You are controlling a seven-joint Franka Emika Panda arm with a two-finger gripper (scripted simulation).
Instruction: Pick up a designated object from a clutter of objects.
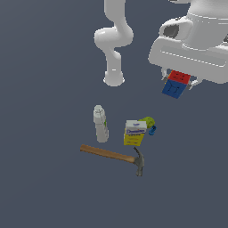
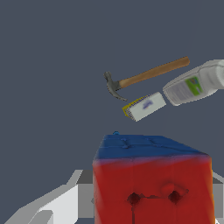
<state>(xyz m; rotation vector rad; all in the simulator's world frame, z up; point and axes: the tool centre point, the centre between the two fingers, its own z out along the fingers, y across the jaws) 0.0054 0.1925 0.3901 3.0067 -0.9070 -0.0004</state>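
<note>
Aloft, gridded red-blue cube, wooden-handled hammer below

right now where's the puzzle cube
The puzzle cube is held in the gripper, lifted off the surface at the exterior view's upper right, above and right of the yellow-blue box and the green-blue item.

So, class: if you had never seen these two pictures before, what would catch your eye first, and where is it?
First comes the red-and-blue puzzle cube, held in the pincer well above the floor at the exterior view's upper right; in the wrist view it fills the foreground. Next, the items left below: a wooden-handled hammer lying flat, with a white bottle and a yellow-blue box standing just beyond it.
</note>
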